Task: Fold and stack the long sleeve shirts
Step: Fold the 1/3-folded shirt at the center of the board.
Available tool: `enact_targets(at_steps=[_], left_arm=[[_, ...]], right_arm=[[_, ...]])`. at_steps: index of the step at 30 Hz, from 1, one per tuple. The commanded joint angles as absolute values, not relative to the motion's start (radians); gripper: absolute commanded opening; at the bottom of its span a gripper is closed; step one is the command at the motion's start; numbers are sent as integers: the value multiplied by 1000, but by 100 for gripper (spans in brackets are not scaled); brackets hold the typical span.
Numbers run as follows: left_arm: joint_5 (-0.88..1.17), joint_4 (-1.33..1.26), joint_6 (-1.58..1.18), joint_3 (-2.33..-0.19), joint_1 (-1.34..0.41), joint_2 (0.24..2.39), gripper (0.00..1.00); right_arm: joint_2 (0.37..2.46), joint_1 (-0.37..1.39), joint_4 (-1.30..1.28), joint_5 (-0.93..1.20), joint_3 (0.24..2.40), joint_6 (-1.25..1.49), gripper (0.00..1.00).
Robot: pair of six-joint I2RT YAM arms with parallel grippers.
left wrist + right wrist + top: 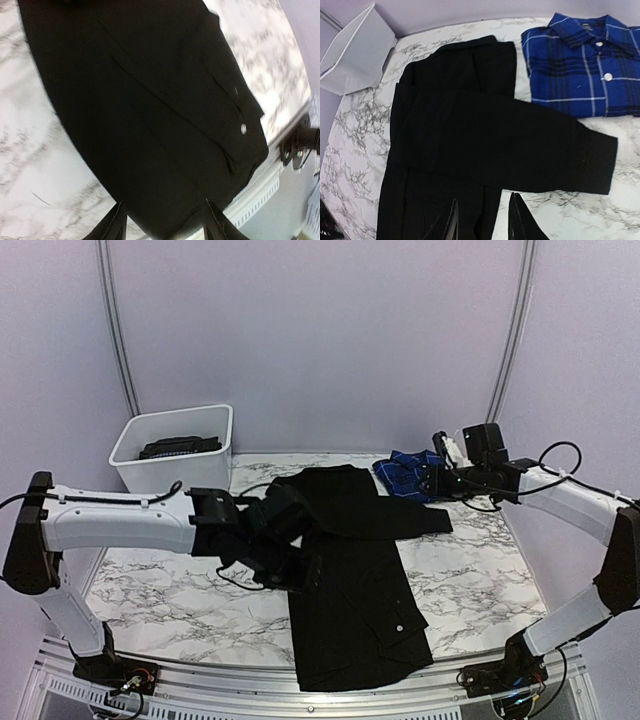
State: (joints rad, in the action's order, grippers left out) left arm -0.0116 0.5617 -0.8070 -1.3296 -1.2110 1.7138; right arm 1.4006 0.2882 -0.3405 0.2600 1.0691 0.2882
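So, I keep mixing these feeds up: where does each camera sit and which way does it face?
Top external: above and behind the bases, facing down over the table; both arms show, left gripper over the black shirt, right gripper by the blue shirt.
Left wrist: on the left arm, facing down at the black shirt's buttoned end; its fingertips at bottom.
Right wrist: on the right arm, facing down at both shirts and the bin; its fingertips at bottom.
Shared: all three see the black shirt.

Black shirt (355, 585); blue white-plaid shirt (585, 65); white bin (170, 455).
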Motion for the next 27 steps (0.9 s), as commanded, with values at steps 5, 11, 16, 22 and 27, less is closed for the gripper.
enact_targets(at_steps=[5,11,16,22,27], left_arm=[[-208,559,-751,-1372,-882,1688,50],[-187,509,-653,-1530,-712,1877,50],[-158,481,-595,-1704,-623,2062,50],[-130,485,-546,-1909,-566,2267,50],[-129,482,-529,-1959,-558,2345,53]], right_arm=[[1336,515,-300,190,889,350,32],[1246,641,-284,129,714,446,34],[1213,763,-296,83,641,506,36],[1230,799,-324,49,605,522,37],[1196,849,-389,18,588,564,39]])
